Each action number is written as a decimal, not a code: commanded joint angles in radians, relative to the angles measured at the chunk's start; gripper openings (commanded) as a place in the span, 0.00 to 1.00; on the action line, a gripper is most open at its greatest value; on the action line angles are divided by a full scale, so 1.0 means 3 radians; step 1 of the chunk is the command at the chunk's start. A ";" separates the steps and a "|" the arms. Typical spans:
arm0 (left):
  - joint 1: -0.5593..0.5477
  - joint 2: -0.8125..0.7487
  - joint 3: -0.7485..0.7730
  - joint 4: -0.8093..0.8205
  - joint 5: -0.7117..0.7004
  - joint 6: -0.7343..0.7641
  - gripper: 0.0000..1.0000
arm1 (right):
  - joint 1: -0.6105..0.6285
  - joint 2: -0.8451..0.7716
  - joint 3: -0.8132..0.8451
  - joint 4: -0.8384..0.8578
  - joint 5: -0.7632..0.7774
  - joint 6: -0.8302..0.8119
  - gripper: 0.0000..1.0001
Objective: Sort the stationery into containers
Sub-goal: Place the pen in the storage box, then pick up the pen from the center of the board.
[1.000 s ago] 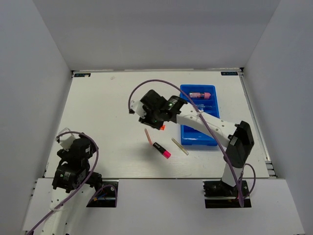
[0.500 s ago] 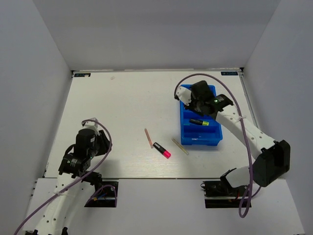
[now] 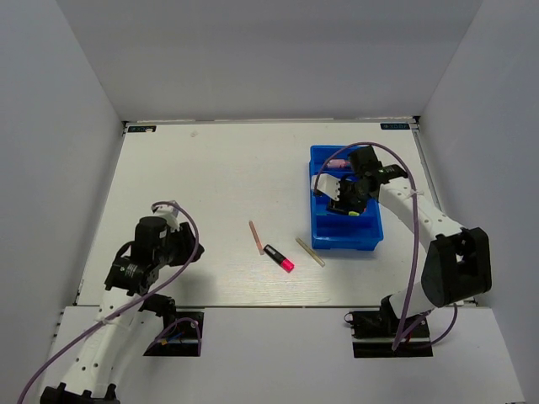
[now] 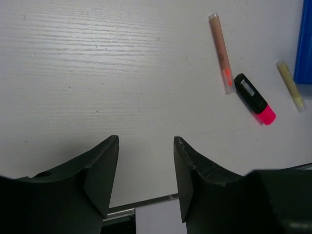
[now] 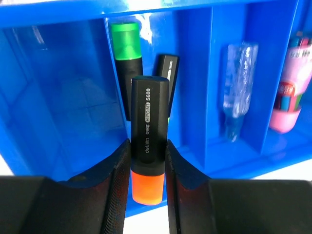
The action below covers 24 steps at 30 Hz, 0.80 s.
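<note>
Bearing blue tray [image 3: 358,240], white table [image 3: 210,185], grey-walled.

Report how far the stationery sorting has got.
Done: the green-ended highlighter, a second black highlighter, the clear bottle and the pink tube lie in compartments of the blue tray.
In hand: the right gripper grips the orange-ended highlighter over the tray.
Left: the pink-ended highlighter, the pinkish stick and the yellowish stick lie on the table, beyond the open, empty left gripper.
</note>
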 commanded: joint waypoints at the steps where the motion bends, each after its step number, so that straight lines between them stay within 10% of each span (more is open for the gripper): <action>1: 0.0016 0.0027 0.0008 0.0101 0.0163 0.0042 0.59 | -0.0098 0.0056 0.0099 0.0010 -0.0395 -0.0610 0.00; 6: 0.0010 0.0144 -0.0007 0.0270 0.0479 0.0012 0.63 | -0.0175 0.0204 0.0145 0.0000 -0.0396 -0.0759 0.01; 11: -0.0051 0.0441 0.0080 0.0403 0.0726 -0.0060 0.63 | -0.0236 0.0250 0.0186 -0.0040 -0.0477 -0.0724 0.42; 18: -0.1056 0.1044 0.0539 0.0526 0.0159 0.0236 0.68 | -0.0307 0.0133 0.0196 0.0082 -0.0564 -0.0530 0.44; 20: -0.1384 0.1313 0.0734 0.0587 0.0138 0.0358 0.58 | -0.0328 0.0051 0.0221 0.0102 -0.0610 -0.0306 0.33; 22: -0.1594 0.1453 0.0927 0.0638 0.0123 0.0410 0.27 | -0.0338 -0.0015 0.0318 0.0158 -0.0702 0.0147 0.00; 24: -0.1671 0.1749 0.1025 0.0679 0.0209 0.0543 0.11 | -0.0399 -0.0158 0.0334 0.0408 -0.0632 0.1007 0.00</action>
